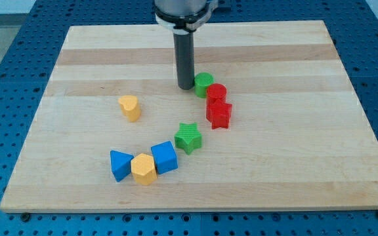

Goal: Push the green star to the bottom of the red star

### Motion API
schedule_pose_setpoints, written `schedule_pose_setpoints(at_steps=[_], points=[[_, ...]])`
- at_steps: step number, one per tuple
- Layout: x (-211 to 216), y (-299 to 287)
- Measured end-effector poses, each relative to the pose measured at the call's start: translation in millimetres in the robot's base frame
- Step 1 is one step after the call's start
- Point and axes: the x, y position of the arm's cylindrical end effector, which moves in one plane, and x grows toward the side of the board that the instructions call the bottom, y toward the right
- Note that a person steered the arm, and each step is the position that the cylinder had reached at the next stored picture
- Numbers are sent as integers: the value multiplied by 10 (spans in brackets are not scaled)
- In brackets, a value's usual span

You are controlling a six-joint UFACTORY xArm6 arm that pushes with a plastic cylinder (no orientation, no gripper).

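The green star (188, 137) lies on the wooden board (294, 65), below and to the left of the red star (219, 114). A small gap separates them. My tip (186, 87) stands near the view's top centre, just left of a green round block (204, 84) and well above the green star. A red round block (216, 93) sits between the green round block and the red star, touching both.
A yellow block (130, 107) lies alone at the left. A blue block (120, 164), a yellow hexagonal block (144, 169) and a blue cube (164, 157) form a row at the bottom left, close to the green star.
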Motion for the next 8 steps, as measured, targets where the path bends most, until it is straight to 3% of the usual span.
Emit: schedule_pose_setpoints(at_steps=[2,3,5,7,8], points=[[-95,111],[79,-59],[700,-424],[1601,-684],[1598,-442]])
